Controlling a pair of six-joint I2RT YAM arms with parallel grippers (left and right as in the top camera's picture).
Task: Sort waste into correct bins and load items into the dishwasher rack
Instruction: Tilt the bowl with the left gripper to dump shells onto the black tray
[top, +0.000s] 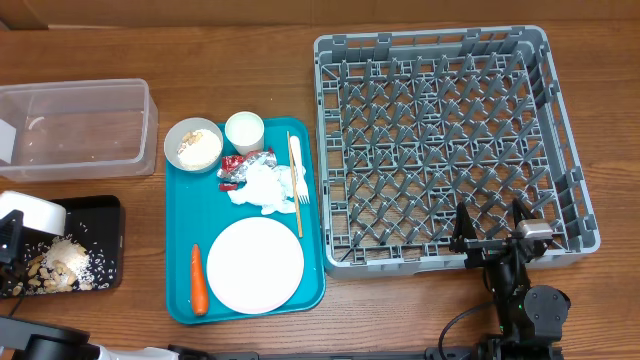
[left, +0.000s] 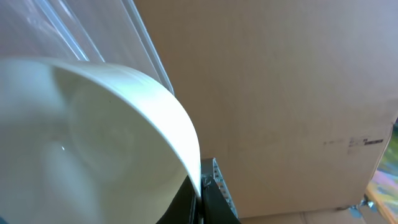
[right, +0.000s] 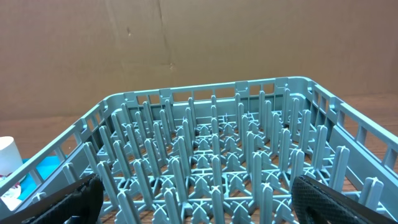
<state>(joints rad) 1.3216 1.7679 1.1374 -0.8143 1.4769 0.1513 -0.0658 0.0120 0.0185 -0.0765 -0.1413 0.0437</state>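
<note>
My left gripper (top: 14, 232) (left: 200, 194) is shut on the rim of a whitish bowl (top: 36, 213) (left: 93, 137), held tipped over the shallow black tray (top: 100, 215). Beige food scraps (top: 60, 262) lie in that tray. The clear tub (top: 75, 125) stands behind it. On the teal tray (top: 180, 190) are a grey bowl (top: 193, 145) with scraps, a white cup (top: 244, 130), a foil wrapper (top: 243, 166), a napkin (top: 265, 188), a wooden stick (top: 294, 190), a white fork (top: 301, 178), a white plate (top: 254, 265) and a carrot (top: 198, 280). My right gripper (top: 492, 232) (right: 205, 199) stands open at the near edge of the grey rack (top: 450, 150) (right: 236, 155).
Brown cardboard walls rise behind the table in both wrist views. The clear tub's wall (left: 93, 31) shows just beyond the held bowl. Bare wood lies between the teal tray and the black tray.
</note>
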